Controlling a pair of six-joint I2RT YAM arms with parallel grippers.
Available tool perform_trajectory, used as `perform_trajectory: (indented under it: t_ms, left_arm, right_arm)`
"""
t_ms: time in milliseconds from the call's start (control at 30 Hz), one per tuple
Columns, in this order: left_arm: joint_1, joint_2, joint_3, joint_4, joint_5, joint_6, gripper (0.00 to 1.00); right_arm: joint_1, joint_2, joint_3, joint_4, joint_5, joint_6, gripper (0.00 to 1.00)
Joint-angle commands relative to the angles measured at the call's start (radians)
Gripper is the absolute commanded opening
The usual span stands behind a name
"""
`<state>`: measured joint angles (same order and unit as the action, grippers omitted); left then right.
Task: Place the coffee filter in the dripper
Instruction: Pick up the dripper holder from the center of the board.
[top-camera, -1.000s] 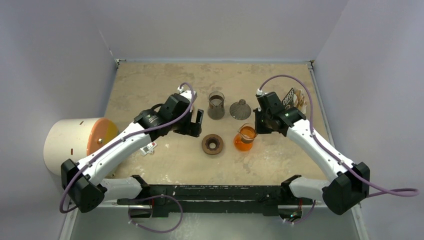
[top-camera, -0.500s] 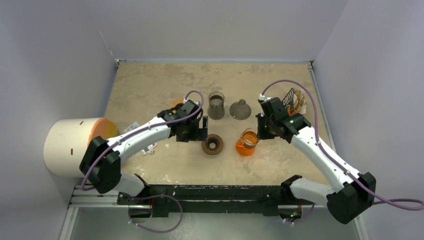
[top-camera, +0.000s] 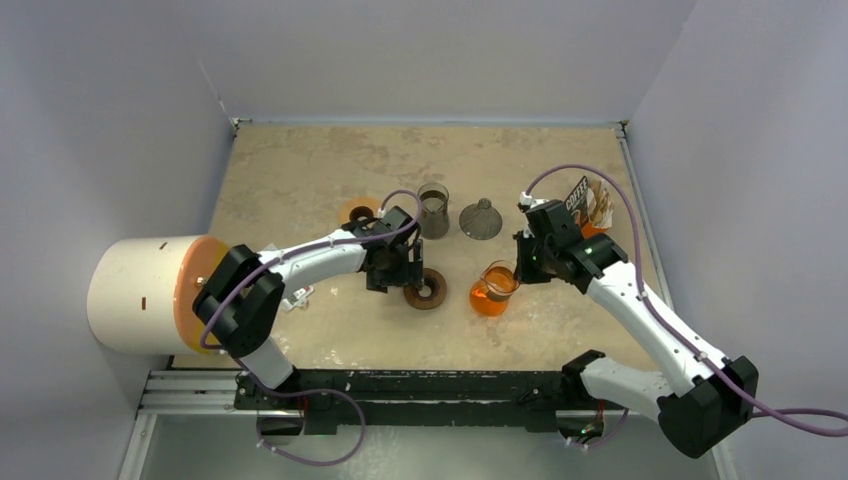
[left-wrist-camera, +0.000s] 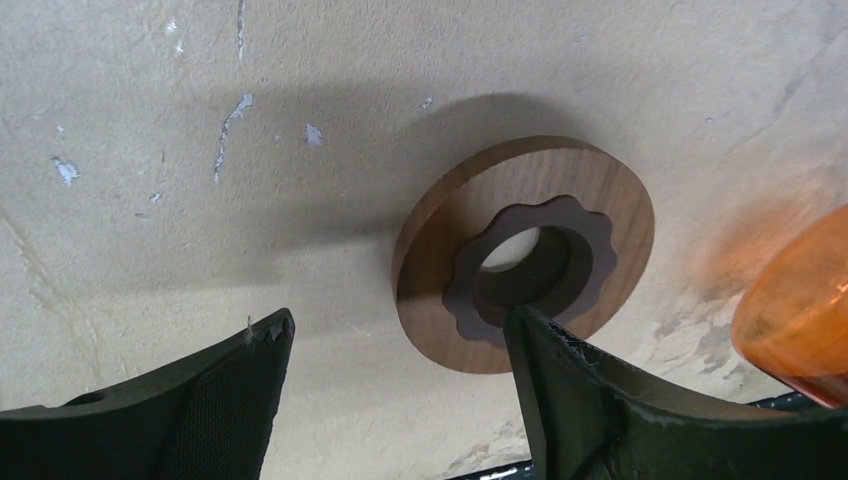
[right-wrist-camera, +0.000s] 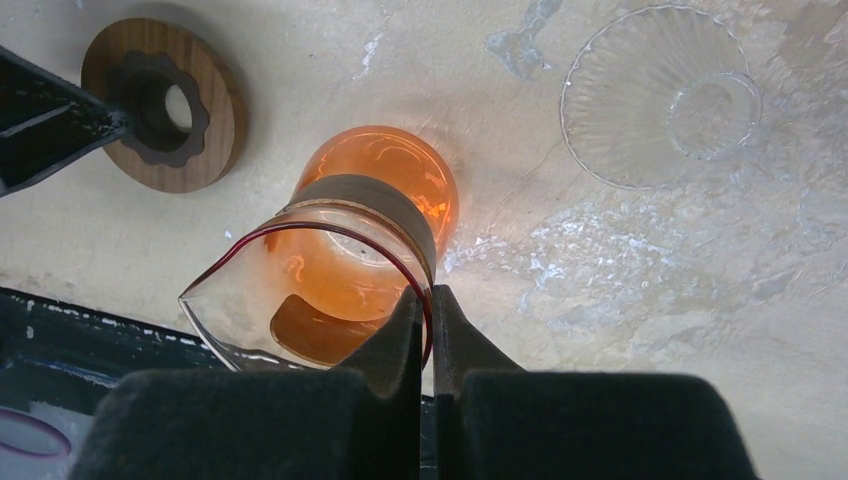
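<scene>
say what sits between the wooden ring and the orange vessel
Nothing: bare table between the wooden ring and the orange vessel, clear in the right wrist view.

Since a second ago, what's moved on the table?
The left gripper swung right and nearer the bases, and is now open by the wooden ring. The right gripper, shut on the orange vessel's rim, drew it slightly nearer. The wooden ring, glass cone and grey cup stayed put.

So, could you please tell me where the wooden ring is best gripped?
Probably its band, from above: the wooden ring lies flat on the table, so the left fingers can pinch it, one in the open hole, one outside the rim.
</scene>
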<state>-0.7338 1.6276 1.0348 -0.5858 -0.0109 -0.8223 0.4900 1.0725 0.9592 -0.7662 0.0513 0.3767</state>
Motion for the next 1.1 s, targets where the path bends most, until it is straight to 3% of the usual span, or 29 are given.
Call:
perform_trajectory:
  t_ms: [0,467,900,1067]
  left_arm:
    - [-0.006,0.037,0.034,0.041,0.006,-0.018,0.76]
    - [-0.022,0.123,0.081,0.04,0.006,-0.011,0.67]
    - [-0.029,0.137,0.09,0.038,0.006,0.0,0.44]
    - [-0.029,0.13,0.088,0.038,0.005,0.005,0.28]
  right_arm:
    - [0.003,-0.027,-0.004,0.015,-0.039,-0.003,0.0]
    - [0.008,-0.013,-0.01,0.01,-0.046,-0.013,0.0]
    - [0.015,-0.007,-0.016,0.018,-0.045,-0.007,0.0]
    - [0.019,0.004,-0.016,0.023,-0.048,-0.007,0.0]
